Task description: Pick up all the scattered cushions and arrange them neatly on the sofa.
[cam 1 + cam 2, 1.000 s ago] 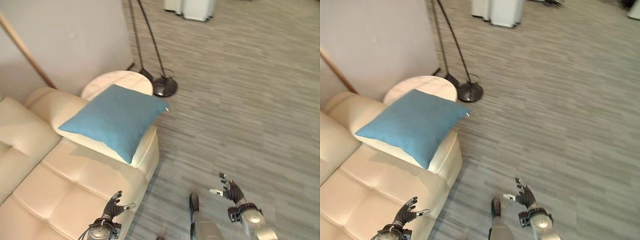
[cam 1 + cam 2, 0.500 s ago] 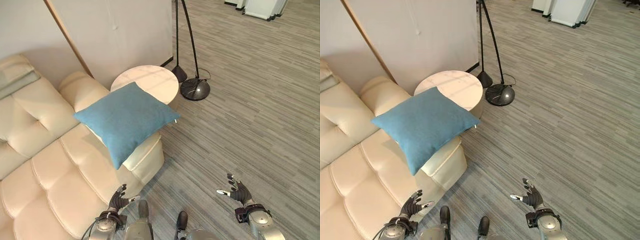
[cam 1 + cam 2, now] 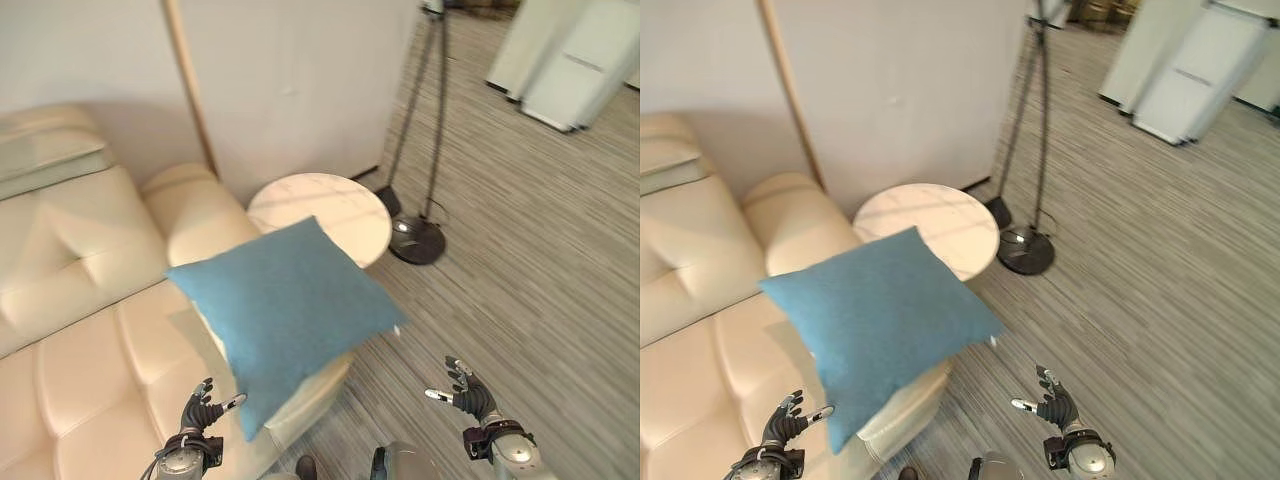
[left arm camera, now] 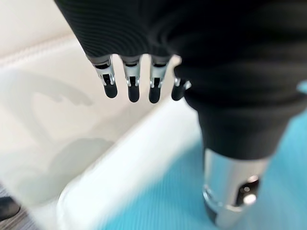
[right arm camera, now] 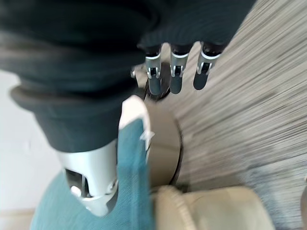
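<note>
A blue cushion [image 3: 285, 320] lies flat across the cream sofa's [image 3: 90, 350] armrest [image 3: 200, 215], at the sofa's end beside the round side table [image 3: 320, 212]. One corner of the cushion juts out past the armrest's outer edge over the wood-look floor [image 3: 540, 300], and its lower corner lies over the sofa's seat. It is on the sofa, but perched askew on the arm, not set against the backrest.

The left robot hand [image 3: 200, 412] hangs low by the sofa's front edge, just left of the cushion's lower corner, fingers straight and spread, holding nothing; its wrist view looks past the dark fingertips [image 4: 132, 93] onto cream upholstery and blue fabric. The right robot hand [image 3: 465, 395] hovers over bare floor, well apart from the cushion, fingers likewise apart and empty. A floor lamp [image 3: 418, 235] stands on the floor just beyond the side table.

The main risk, as I judge it, is the cushion sliding off: so much of it overhangs the armrest that a brush from the left robot hand coming up underneath could tip it onto the floor or against the table. A one-handed grab at the lower corner would likely drag it and let it fold. Reaching with the right robot hand means swinging near the lamp stand, which could be knocked
</note>
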You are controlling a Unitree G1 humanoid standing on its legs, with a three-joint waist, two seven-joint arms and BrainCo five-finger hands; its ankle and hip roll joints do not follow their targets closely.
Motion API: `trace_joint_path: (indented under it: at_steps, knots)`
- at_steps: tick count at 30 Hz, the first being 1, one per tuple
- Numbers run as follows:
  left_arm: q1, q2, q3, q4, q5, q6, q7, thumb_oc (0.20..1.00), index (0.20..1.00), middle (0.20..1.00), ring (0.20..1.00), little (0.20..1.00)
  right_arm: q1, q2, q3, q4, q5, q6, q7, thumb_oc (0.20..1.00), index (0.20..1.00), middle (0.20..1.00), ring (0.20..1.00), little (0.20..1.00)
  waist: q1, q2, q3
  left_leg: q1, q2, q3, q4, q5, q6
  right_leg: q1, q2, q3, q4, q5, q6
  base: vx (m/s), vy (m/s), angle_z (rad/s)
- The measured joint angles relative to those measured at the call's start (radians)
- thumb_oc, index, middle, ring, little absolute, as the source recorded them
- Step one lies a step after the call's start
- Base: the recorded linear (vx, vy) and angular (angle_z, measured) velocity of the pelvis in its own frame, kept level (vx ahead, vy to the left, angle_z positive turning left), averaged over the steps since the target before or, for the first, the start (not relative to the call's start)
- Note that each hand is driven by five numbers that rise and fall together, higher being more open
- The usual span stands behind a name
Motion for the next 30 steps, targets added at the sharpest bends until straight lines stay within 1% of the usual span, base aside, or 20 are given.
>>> trace_joint_path:
  at_steps: [1,2,3,4,5,6,7,8,9,10,11,12,13,14,16,18,20,26,28,30]
  knots:
    - [0.000,-0.004,0.000,0.005,-0.012,0.000,-0.001,1.000,1.000,1.000,1.000,1.000,-0.005,-0.008,-0.002,0.000,0.000,0.000,-0.003,1.000,1.000,1.000,1.000,1.000,-0.006,0.012,0.010,0.010,-0.001,-0.049,0.001,-0.007,-0.011,-0.008,0.042,0.046,-0.095,0.012,-0.004,0.22,-0.221,1.86]
    - [-0.005,-0.010,-0.005,0.009,-0.029,0.001,-0.002,1.000,1.000,1.000,1.000,1.000,-0.016,-0.025,-0.009,0.000,0.000,-0.001,-0.006,1.000,1.000,1.000,1.000,1.000,-0.025,0.026,0.022,0.041,-0.006,-0.104,0.000,-0.009,-0.015,0.013,0.111,0.101,-0.264,0.095,-0.022,0.11,-0.129,1.65]
    - [0.004,-0.011,-0.006,0.007,-0.029,0.001,-0.001,1.000,1.000,1.000,1.000,1.000,-0.017,-0.034,-0.013,0.003,-0.001,0.000,-0.007,1.000,1.000,1.000,1.000,1.000,-0.023,0.027,0.024,0.077,-0.014,-0.102,-0.018,-0.010,-0.016,0.018,0.109,0.075,-0.274,0.157,-0.061,0.14,-0.188,1.48]
    - [0.014,-0.012,-0.006,0.008,-0.027,0.000,0.000,1.000,1.000,1.000,1.000,1.000,-0.017,-0.040,-0.024,0.003,-0.009,0.000,-0.010,1.000,1.000,1.000,1.000,1.000,-0.022,0.034,0.022,0.099,-0.017,-0.142,-0.014,-0.027,-0.041,0.034,0.121,0.119,-0.280,0.197,-0.056,0.06,-0.108,0.82]
    - [0.016,-0.005,-0.009,0.009,-0.027,0.000,0.002,1.000,1.000,1.000,1.000,1.000,-0.011,-0.040,-0.045,-0.005,-0.020,-0.002,-0.022,1.000,1.000,1.000,1.000,1.000,-0.022,0.030,0.022,0.109,-0.030,-0.166,0.001,-0.027,-0.042,0.064,0.117,0.137,-0.311,0.255,-0.072,0.09,-0.182,0.74]
    - [0.021,-0.004,-0.010,0.002,-0.027,-0.001,0.002,1.000,1.000,1.000,1.000,1.000,-0.009,-0.050,-0.058,-0.019,-0.023,-0.002,-0.029,1.000,1.000,1.000,1.000,1.000,-0.018,0.028,0.020,0.122,-0.035,-0.170,0.003,-0.032,-0.049,0.093,0.101,0.112,-0.341,0.305,-0.104,0.10,-0.181,0.69]
    - [0.022,-0.002,-0.009,-0.002,-0.027,-0.001,0.001,1.000,1.000,1.000,1.000,1.000,-0.004,-0.058,-0.071,-0.031,-0.028,-0.003,-0.031,1.000,1.000,1.000,1.000,1.000,-0.018,0.026,0.018,0.123,-0.039,-0.181,0.013,-0.039,-0.061,0.122,0.093,0.096,-0.372,0.335,-0.116,0.12,-0.189,0.43]
    - [0.023,-0.004,-0.003,-0.004,-0.027,-0.002,0.002,1.000,1.000,1.000,1.000,1.000,-0.014,-0.070,-0.085,-0.039,-0.034,-0.001,-0.036,1.000,1.000,1.000,1.000,1.000,-0.013,0.027,0.018,0.119,-0.041,-0.187,0.027,-0.040,-0.064,0.156,0.091,0.094,-0.425,0.337,-0.114,0.12,-0.166,0.26]
    - [0.031,-0.003,0.004,-0.009,-0.027,-0.001,0.000,1.000,1.000,1.000,1.000,1.000,-0.022,-0.090,-0.091,-0.067,-0.043,0.000,-0.045,1.000,1.000,1.000,1.000,1.000,-0.004,0.016,0.024,0.090,-0.056,-0.174,0.097,-0.047,-0.102,0.195,0.073,0.095,-0.485,0.352,-0.120,0.11,-0.156,0.16]
    - [0.033,0.002,0.011,-0.030,-0.027,-0.001,0.000,1.000,1.000,1.000,1.000,1.000,-0.032,-0.100,-0.098,-0.089,-0.055,-0.001,-0.052,1.000,1.000,1.000,1.000,1.000,-0.002,-0.013,0.035,0.038,-0.077,-0.159,0.186,-0.076,-0.138,0.224,0.040,0.094,-0.519,0.356,-0.121,0.11,-0.147,0.27]
    - [0.036,0.011,0.013,-0.059,-0.027,-0.006,0.000,1.000,1.000,1.000,1.000,1.000,-0.032,-0.104,-0.122,-0.113,-0.065,-0.004,-0.061,1.000,1.000,1.000,1.000,1.000,-0.002,-0.048,0.041,0.009,-0.074,-0.160,0.195,-0.107,-0.120,0.254,0.018,0.092,-0.554,0.359,-0.119,0.08,-0.097,0.40]
    - [0.031,0.026,0.011,-0.090,-0.027,-0.012,0.000,1.000,1.000,1.000,1.000,1.000,-0.039,-0.111,-0.150,-0.120,-0.071,-0.015,-0.068,1.000,1.000,1.000,1.000,1.000,-0.002,-0.048,0.039,0.008,-0.025,-0.177,0.108,-0.106,-0.120,0.280,0.026,0.076,-0.572,0.359,-0.117,0.08,-0.119,0.36]
    - [0.026,0.038,0.011,-0.109,-0.027,-0.013,0.001,1.000,1.000,1.000,1.000,1.000,-0.053,-0.119,-0.169,-0.118,-0.078,-0.020,-0.072,1.000,1.000,1.000,1.000,1.000,-0.001,-0.035,0.035,0.018,0.022,-0.199,0.002,-0.072,-0.134,0.281,0.059,0.068,-0.575,0.352,-0.108,0.07,-0.109,0.38]
    - [-0.006,0.067,0.006,-0.109,-0.027,-0.007,0.001,1.000,1.000,1.000,1.000,1.000,-0.094,-0.112,-0.183,-0.103,-0.078,-0.030,-0.080,1.000,1.000,1.000,1.000,1.000,0.000,-0.031,0.039,0.032,0.061,-0.208,-0.076,0.032,-0.106,0.281,0.094,0.057,-0.577,0.338,-0.084,0.08,-0.140,0.31]
    - [-0.026,0.065,0.000,-0.110,-0.029,-0.007,0.000,1.000,1.000,1.000,1.000,1.000,-0.110,-0.116,-0.179,-0.097,-0.078,-0.034,-0.080,1.000,1.000,1.000,1.000,1.000,0.001,-0.037,0.035,0.046,0.068,-0.211,-0.082,0.032,-0.108,0.298,0.095,0.046,-0.582,0.323,-0.067,0.05,-0.087,0.22]
    - [-0.027,0.052,-0.006,-0.109,-0.030,-0.006,-0.001,1.000,1.000,1.000,1.000,1.000,-0.135,-0.132,-0.157,-0.066,-0.077,-0.035,-0.078,1.000,1.000,1.000,1.000,1.000,0.000,-0.026,0.034,0.072,0.075,-0.209,-0.092,0.031,-0.110,0.320,0.099,0.043,-0.585,0.306,-0.053,0.06,-0.082,-0.01]
    - [-0.030,0.044,-0.011,-0.110,-0.032,-0.006,-0.002,1.000,1.000,1.000,1.000,1.000,-0.169,-0.136,-0.134,0.000,-0.074,-0.029,-0.069,1.000,1.000,1.000,1.000,1.000,0.000,-0.012,0.031,0.085,0.081,-0.209,-0.100,0.032,-0.117,0.331,0.105,0.042,-0.585,0.305,-0.053,0.05,-0.063,-0.01]
    - [-0.048,0.024,-0.120,-0.118,-0.038,-0.004,-0.015,1.000,1.000,1.000,1.000,1.000,-0.213,-0.141,-0.073,0.194,-0.033,0.009,-0.061,1.000,1.000,1.000,1.000,1.000,0.001,0.024,0.026,0.078,0.095,-0.223,-0.098,0.034,-0.138,0.330,0.117,0.029,-0.585,0.306,-0.057,0.00,-0.051,0.07]
    - [-0.060,0.019,-0.162,-0.141,-0.064,-0.002,-0.017,1.000,1.000,1.000,1.000,1.000,-0.230,-0.140,-0.055,0.251,-0.012,0.013,-0.064,1.000,1.000,1.000,1.000,1.000,0.000,0.028,0.024,0.055,0.096,-0.238,-0.095,0.040,-0.143,0.312,0.117,0.015,-0.585,0.305,-0.062,-0.13,-0.040,0.15]
    - [-0.110,0.015,-0.201,-0.180,-0.075,0.000,-0.017,1.000,1.000,1.000,1.000,1.000,-0.299,-0.126,0.007,0.291,0.024,0.027,-0.063,1.000,1.000,1.000,1.000,1.000,0.002,0.023,0.039,-0.023,0.092,-0.237,-0.066,0.053,-0.147,0.247,0.116,0.016,-0.582,0.324,-0.071,-0.34,-0.028,-0.03]
